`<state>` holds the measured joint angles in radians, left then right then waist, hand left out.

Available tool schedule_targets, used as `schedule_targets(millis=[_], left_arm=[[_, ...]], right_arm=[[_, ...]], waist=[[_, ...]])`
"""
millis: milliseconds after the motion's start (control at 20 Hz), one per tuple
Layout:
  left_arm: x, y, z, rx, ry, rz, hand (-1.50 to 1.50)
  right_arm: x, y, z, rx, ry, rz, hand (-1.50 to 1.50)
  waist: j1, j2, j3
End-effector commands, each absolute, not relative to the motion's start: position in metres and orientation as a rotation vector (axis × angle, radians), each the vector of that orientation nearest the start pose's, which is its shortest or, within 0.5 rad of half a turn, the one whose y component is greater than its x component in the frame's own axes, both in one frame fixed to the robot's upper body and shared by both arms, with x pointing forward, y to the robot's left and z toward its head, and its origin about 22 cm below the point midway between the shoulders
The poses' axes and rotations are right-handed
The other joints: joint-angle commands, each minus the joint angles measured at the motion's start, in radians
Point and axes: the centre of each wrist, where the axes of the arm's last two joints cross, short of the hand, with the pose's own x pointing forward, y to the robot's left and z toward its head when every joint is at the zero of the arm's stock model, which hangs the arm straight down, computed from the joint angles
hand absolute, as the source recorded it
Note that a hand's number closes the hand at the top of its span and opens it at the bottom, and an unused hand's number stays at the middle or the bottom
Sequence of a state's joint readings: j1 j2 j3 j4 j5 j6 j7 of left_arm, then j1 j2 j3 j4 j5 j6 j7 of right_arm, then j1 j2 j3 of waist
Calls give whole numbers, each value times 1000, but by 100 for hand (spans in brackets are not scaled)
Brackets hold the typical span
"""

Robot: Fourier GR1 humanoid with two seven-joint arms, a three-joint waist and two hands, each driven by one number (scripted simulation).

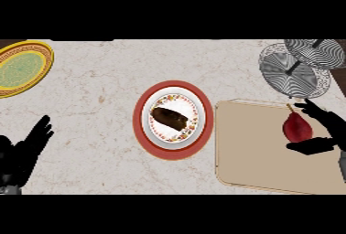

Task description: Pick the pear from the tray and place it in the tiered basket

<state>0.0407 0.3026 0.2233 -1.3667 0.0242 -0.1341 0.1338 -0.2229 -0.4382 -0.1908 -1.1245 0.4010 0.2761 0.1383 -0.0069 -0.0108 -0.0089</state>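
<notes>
A dark red pear [296, 127] with a thin stem lies on the beige tray [260, 151] near its right side. My right hand [324, 132] reaches in from the right edge, fingers above the pear and thumb below it, bracketing the fruit without closing on it. The wire tiered basket [297, 68] stands at the upper right, just beyond the tray's far edge. At the lower left, my left hand [24, 153] rests open with fingers pointing up, away from everything.
A red-rimmed plate [145, 132] in the middle of the counter holds a dark brown pastry [169, 118]. A yellow and green plate [24, 68] sits at the upper left. Marble counter lies between them.
</notes>
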Motion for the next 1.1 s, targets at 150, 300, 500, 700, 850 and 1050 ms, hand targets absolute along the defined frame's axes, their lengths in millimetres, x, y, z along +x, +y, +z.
schedule_targets(millis=[150,300,500,700,850,1050], left_arm=[[218,350,-30,276,-1199,-66,0],[217,357,-37,280,-1203,-52,0],[213,369,-8,285,-1198,-51,0],[217,347,-19,263,-1193,-91,0],[228,351,-5,249,-1208,-135,0],[228,346,-14,250,-1190,-114,0]], right_arm=[[290,-369,14,-545,-1177,570,150],[292,-364,11,-568,-1223,518,150],[279,-376,24,-630,-1238,444,150],[302,-247,33,-722,-1234,647,150],[320,-174,48,-780,-1216,810,150],[315,-88,78,-937,-1192,801,150]], waist=[[8,11,9],[7,11,9],[7,9,9],[16,4,4],[91,6,-2],[60,2,2]])
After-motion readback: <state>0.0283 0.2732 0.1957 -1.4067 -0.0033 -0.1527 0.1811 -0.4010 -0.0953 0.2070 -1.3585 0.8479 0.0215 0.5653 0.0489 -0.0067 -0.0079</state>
